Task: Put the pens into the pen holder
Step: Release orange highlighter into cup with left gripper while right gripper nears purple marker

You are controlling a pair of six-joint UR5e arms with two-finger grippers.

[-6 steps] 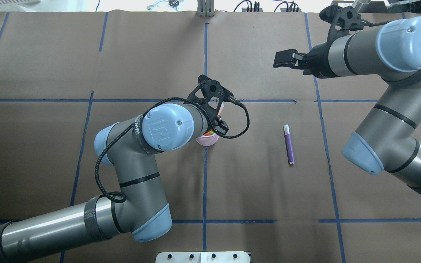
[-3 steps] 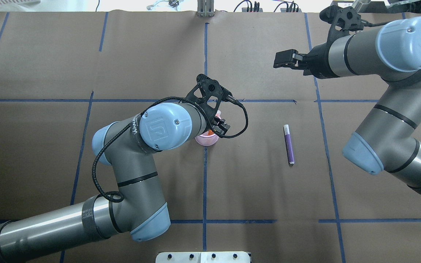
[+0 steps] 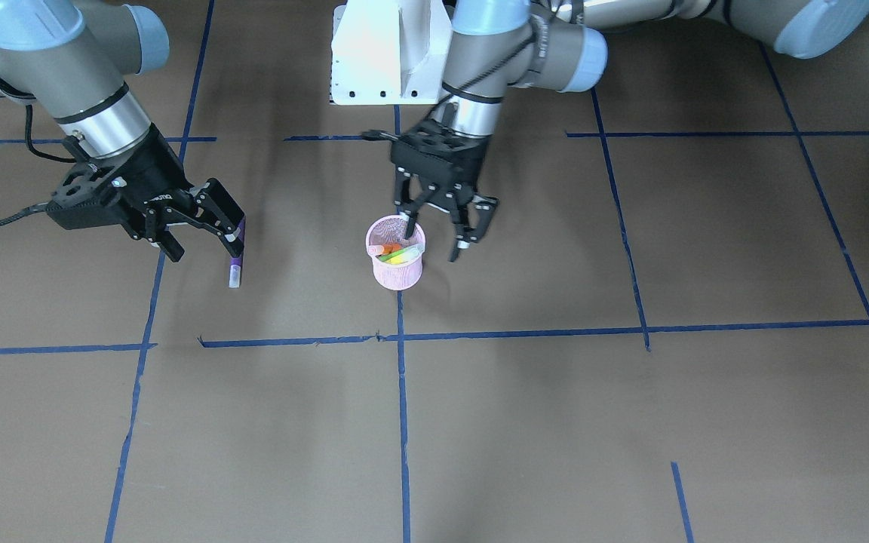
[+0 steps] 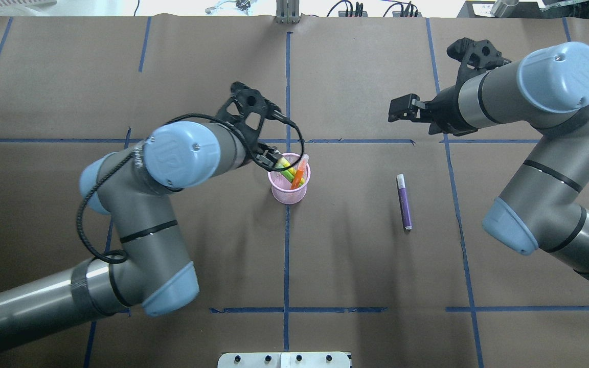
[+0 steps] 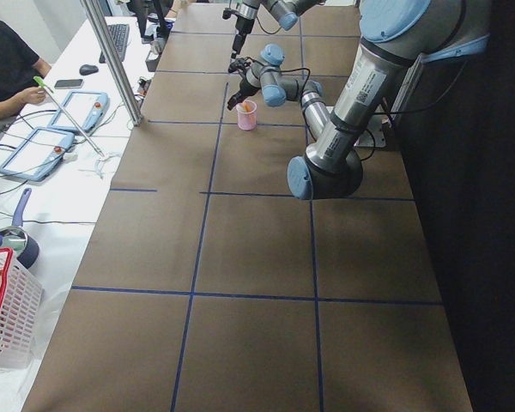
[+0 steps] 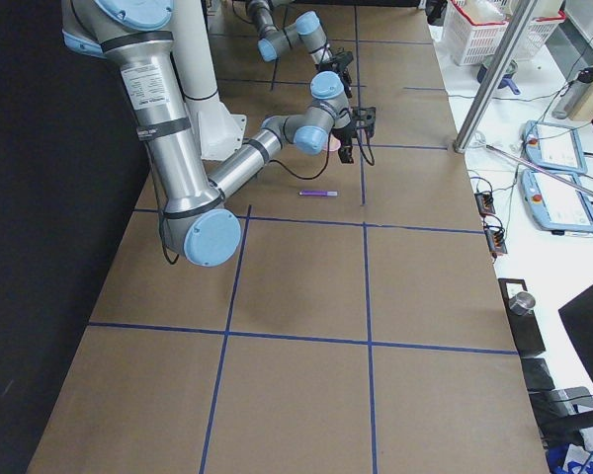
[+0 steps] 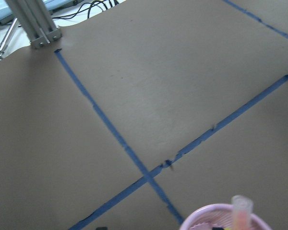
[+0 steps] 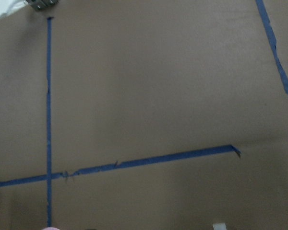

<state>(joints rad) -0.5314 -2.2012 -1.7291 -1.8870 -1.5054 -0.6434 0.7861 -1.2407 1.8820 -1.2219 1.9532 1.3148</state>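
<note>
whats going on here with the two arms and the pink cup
The robot is collecting pens into a pink mesh pen holder standing on the table. An orange pen, a yellow one and a green one already stand in it. The left end effector hangs open at the holder's rim, holding nothing. One purple pen lies flat on the table, off to the robot's right. The right end effector is open near that pen and not gripping it.
</note>
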